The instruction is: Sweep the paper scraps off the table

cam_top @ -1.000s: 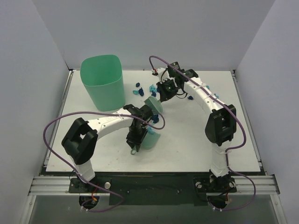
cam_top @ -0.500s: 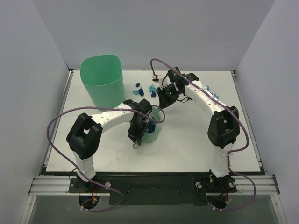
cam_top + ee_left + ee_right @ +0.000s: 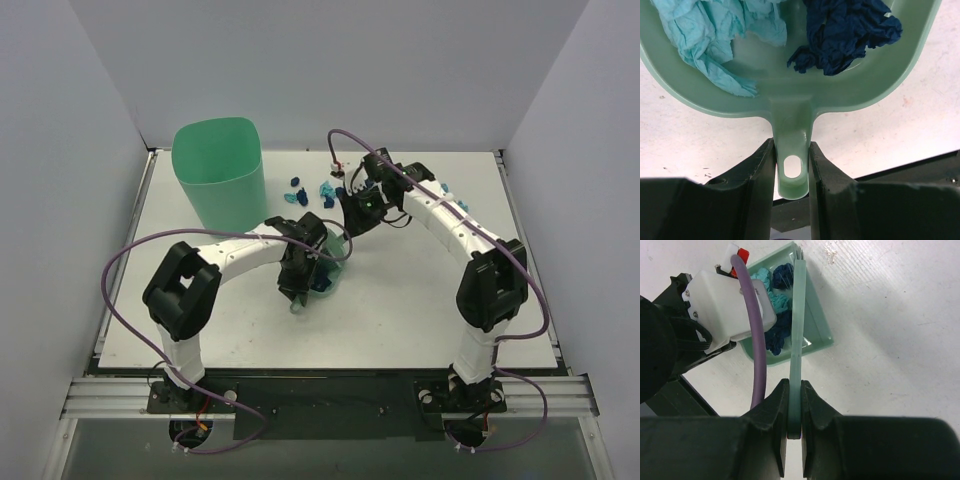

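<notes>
My left gripper (image 3: 792,155) is shut on the handle of the mint-green dustpan (image 3: 790,107), which holds turquoise paper scraps (image 3: 715,30) and navy ones (image 3: 845,30). From above, that gripper (image 3: 302,291) and dustpan (image 3: 327,276) sit mid-table. My right gripper (image 3: 794,390) is shut on the thin mint-green brush handle (image 3: 798,325), whose far end reaches the dustpan (image 3: 818,335) with scraps (image 3: 777,327) inside. The right gripper (image 3: 354,213) hovers just behind the dustpan. Loose paper scraps (image 3: 296,190) lie on the white table (image 3: 420,300) behind it, and one more (image 3: 445,189) sits by the right arm.
A tall mint-green bin (image 3: 218,175) stands at the back left of the table. My left arm's purple cable (image 3: 754,325) hangs close to the brush handle. Grey walls enclose the table on three sides.
The left arm has carried the dustpan a little away from the near edge, toward the brush. The right gripper has shifted slightly nearer, bringing the brush end to the dustpan.
</notes>
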`<state>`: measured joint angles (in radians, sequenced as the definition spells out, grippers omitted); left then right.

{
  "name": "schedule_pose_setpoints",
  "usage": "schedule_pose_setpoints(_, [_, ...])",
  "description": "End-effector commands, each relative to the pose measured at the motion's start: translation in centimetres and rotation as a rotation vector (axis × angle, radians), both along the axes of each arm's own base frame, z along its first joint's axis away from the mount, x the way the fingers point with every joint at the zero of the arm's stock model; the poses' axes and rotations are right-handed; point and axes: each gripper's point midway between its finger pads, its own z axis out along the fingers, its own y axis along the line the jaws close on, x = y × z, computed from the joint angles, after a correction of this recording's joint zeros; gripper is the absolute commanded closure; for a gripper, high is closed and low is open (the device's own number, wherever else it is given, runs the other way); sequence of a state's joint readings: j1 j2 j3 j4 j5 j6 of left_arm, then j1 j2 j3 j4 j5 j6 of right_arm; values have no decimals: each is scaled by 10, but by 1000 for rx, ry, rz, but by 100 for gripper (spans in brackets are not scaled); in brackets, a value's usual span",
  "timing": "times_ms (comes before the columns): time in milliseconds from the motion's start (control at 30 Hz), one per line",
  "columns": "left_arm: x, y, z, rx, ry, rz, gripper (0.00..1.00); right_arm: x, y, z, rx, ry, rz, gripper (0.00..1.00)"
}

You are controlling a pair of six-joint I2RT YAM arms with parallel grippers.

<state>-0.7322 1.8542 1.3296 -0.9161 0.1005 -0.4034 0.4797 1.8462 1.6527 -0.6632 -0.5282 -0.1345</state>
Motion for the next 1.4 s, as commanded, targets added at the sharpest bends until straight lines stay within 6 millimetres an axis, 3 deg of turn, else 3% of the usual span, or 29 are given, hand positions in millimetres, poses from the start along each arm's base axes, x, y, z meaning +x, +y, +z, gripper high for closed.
schedule_pose_setpoints(0, [15, -7, 3, -19, -99, 66, 100, 1, -7, 21, -8, -60, -67, 100])
schedule_pose_setpoints(600, [30, -20, 11, -60, -259, 146, 100, 25, -18, 68, 96, -148, -414, 100])
schedule_pose_setpoints(933, [21, -19, 18, -85, -279, 129, 100, 28, -32, 76, 127, -192, -558, 100])
schedule_pose_setpoints(1200, [14, -13, 31, -87, -308, 101, 100, 36, -88, 92, 110, -275, -814, 100])
schedule_pose_setpoints(1367, [12, -10, 45, -89, -333, 84, 100, 27, -125, 104, 112, -322, -947, 100])
